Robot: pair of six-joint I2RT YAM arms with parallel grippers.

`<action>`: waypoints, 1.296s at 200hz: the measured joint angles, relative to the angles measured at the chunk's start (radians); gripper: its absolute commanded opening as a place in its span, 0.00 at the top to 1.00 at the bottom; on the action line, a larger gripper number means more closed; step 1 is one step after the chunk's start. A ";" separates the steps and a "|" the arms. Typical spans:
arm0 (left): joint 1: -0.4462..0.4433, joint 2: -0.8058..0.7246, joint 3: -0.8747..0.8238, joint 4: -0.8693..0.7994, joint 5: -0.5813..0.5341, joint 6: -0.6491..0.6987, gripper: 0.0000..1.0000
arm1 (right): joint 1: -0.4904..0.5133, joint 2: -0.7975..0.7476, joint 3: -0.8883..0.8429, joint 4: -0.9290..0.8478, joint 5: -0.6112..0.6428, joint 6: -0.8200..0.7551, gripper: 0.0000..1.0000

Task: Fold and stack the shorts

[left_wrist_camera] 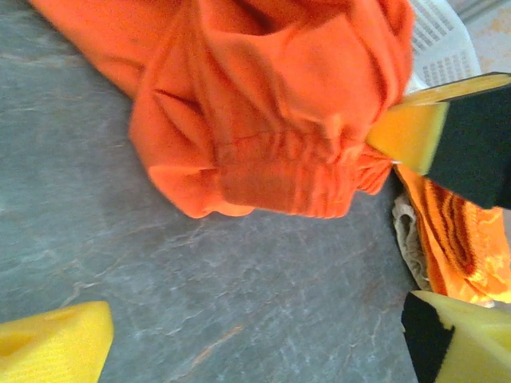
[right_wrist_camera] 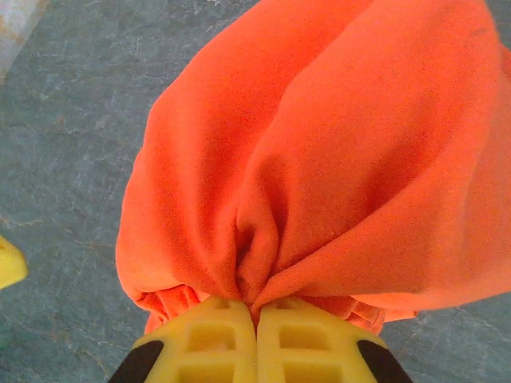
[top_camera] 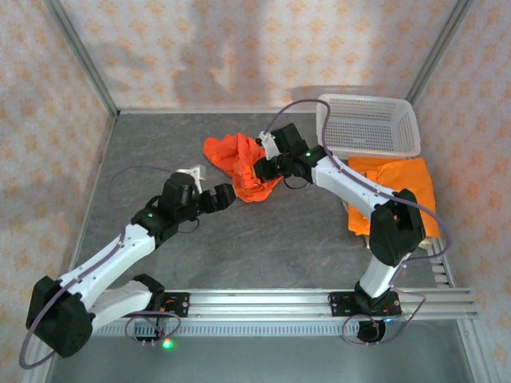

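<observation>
Shorts (top_camera: 238, 163), bright orange, bunched up and held above the grey table (top_camera: 263, 239), just left of the white perforated basket (top_camera: 371, 124) and off its near-left corner. Pinched at one gathered edge by the right gripper (top_camera: 260, 169), reaching in from the basket side. Seen from the right wrist: yellow pads (right_wrist_camera: 211, 339) pressed flat together with a fold of orange cloth squeezed between them, the rest of the fabric ballooning away over the table. Elastic waistband (left_wrist_camera: 279, 171) puckered along the shorts' lower edge in the left wrist view, one end of it meeting a yellow finger of the right gripper. On the far side of the shorts from the basket, the left gripper (top_camera: 226, 195), close to the cloth but not touching it. Spread wide, gripping nothing, bare table between its two pads. Just on the near side of the basket, a flat folded stack (top_camera: 399, 187) of more orange cloth, well apart from the shorts. Peeking out at that stack's near-left corner, a bit of beige cloth (top_camera: 357, 227); whether folded or merely tucked under, cannot tell. Inside of the basket empty.
</observation>
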 measured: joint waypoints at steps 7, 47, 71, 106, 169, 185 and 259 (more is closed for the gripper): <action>-0.003 0.026 0.015 0.015 0.009 0.001 0.11 | 0.000 0.000 -0.006 0.008 -0.003 0.007 1.00; -0.009 0.156 0.077 0.088 0.056 0.001 0.22 | 0.000 -0.008 -0.023 0.031 -0.019 0.039 1.00; -0.009 0.221 0.106 0.111 0.072 0.002 0.29 | 0.000 -0.014 -0.024 0.035 -0.025 0.048 1.00; -0.009 0.309 0.158 0.126 0.079 0.001 0.40 | 0.000 -0.018 -0.028 0.041 -0.032 0.053 1.00; -0.009 0.403 0.214 0.144 0.075 0.023 0.95 | 0.000 -0.019 -0.034 0.044 -0.024 0.048 1.00; -0.009 0.396 0.214 0.138 0.061 0.029 1.00 | 0.002 -0.019 -0.034 0.042 -0.017 0.043 1.00; 0.082 0.228 0.203 0.031 -0.012 0.034 1.00 | 0.012 -0.030 -0.033 0.029 0.018 0.021 1.00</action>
